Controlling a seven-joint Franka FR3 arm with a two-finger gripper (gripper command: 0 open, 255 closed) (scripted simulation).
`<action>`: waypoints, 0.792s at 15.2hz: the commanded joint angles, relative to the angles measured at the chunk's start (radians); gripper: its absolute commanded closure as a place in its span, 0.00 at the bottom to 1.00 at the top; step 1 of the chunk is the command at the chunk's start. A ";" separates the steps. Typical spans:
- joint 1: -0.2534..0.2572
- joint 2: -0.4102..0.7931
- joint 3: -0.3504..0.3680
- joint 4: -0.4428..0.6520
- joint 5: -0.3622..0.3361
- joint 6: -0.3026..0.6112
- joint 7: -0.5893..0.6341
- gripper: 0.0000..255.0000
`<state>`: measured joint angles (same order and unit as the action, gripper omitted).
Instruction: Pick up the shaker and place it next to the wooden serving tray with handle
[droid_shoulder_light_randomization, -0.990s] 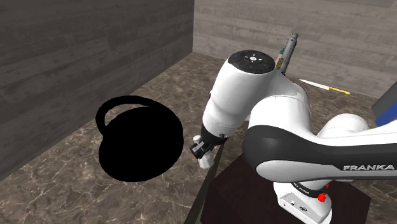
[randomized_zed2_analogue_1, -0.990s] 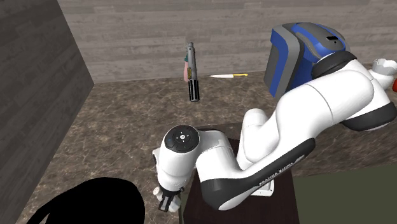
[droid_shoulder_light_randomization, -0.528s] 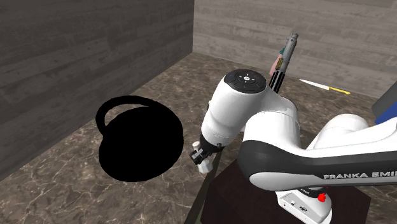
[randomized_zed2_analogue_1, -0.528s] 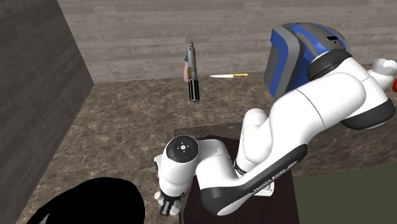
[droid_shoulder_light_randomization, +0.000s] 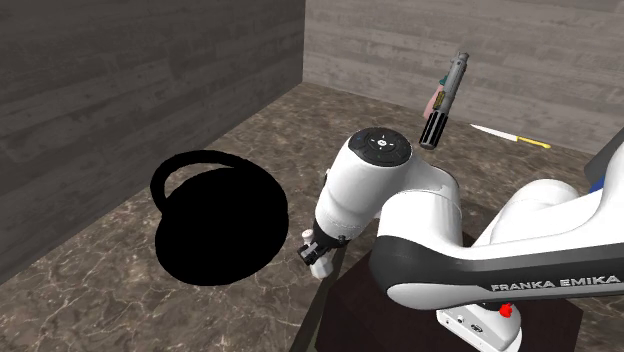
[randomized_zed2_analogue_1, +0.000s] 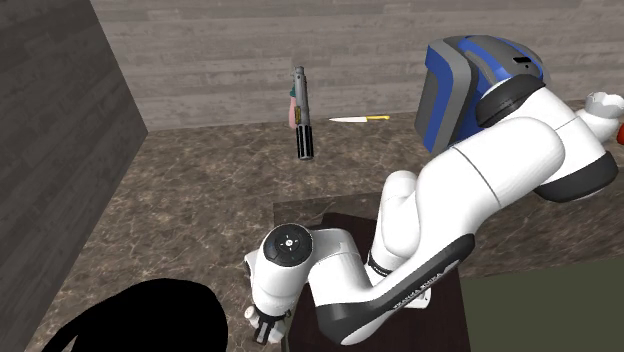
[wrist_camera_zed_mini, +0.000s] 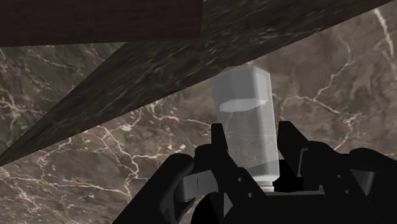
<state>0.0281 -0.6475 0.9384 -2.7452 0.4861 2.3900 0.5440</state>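
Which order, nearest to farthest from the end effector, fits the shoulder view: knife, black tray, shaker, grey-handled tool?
1. shaker, in the end effector's grip.
2. black tray, toward the view's left.
3. grey-handled tool, near the back wall.
4. knife, farther right.

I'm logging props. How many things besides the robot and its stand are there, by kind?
shaker: 1
black tray with handle: 1
yellow-handled knife: 1
dark rod-shaped tool: 1
blue-and-grey object: 1
white item at the edge: 1
red item at the edge: 1
pink-and-teal item behind the rod-shaped tool: 1
Total: 8

Shoulder view: beside stand (droid_shoulder_light_randomization: 548, 318), down toward counter's (droid_shoulder_light_randomization: 290, 125) far corner. Second exterior view: higher, behind arm (randomized_zed2_analogue_1: 480, 180), facing back wall (randomized_zed2_analogue_1: 250, 40), sharing that corner. Wrist view: along end effector (wrist_camera_zed_mini: 252, 137), close to counter.
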 joint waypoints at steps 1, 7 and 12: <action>0.000 0.001 0.001 0.000 0.000 0.001 0.000 1.00; 0.000 0.001 0.001 0.000 0.000 0.001 0.000 0.00; 0.048 -0.095 -0.078 0.040 -0.012 -0.139 -0.004 0.00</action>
<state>0.0574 -0.7112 0.8831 -2.7126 0.4748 2.2936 0.5396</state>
